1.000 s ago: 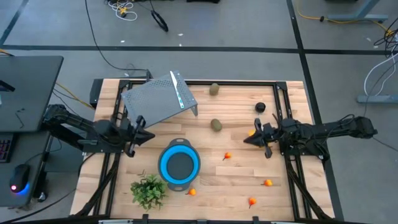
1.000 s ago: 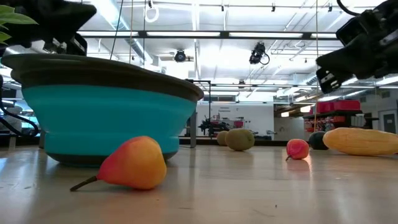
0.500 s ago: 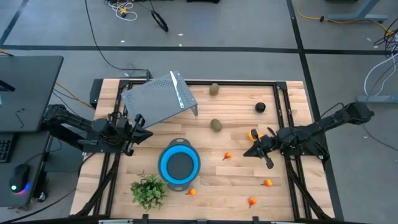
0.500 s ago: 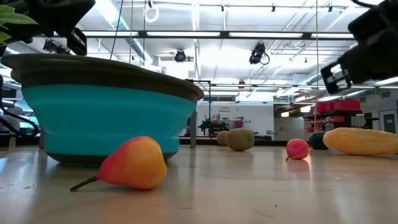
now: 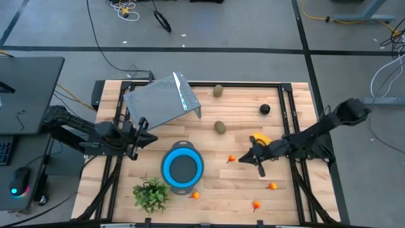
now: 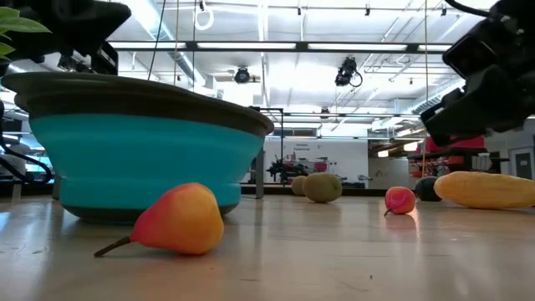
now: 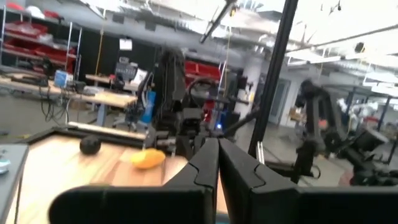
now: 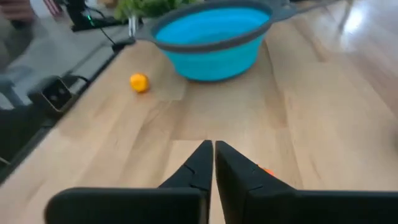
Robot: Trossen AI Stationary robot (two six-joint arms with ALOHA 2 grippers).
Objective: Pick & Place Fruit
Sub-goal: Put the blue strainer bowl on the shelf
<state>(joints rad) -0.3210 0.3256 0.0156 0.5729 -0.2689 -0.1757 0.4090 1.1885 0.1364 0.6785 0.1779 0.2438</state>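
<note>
My right gripper hovers mid-table, bare wood around (tiny orange fruit just beside), fingers pressed together, empty.

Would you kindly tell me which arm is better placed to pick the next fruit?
The right: its gripper hovers over the table beside a small orange fruit, while the left gripper waits at the table's left edge.

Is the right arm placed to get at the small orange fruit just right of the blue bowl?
Probably yes. The right gripper hovers close beside that small orange fruit, fingers shut, with bare table between them; it would have to open first.
</note>
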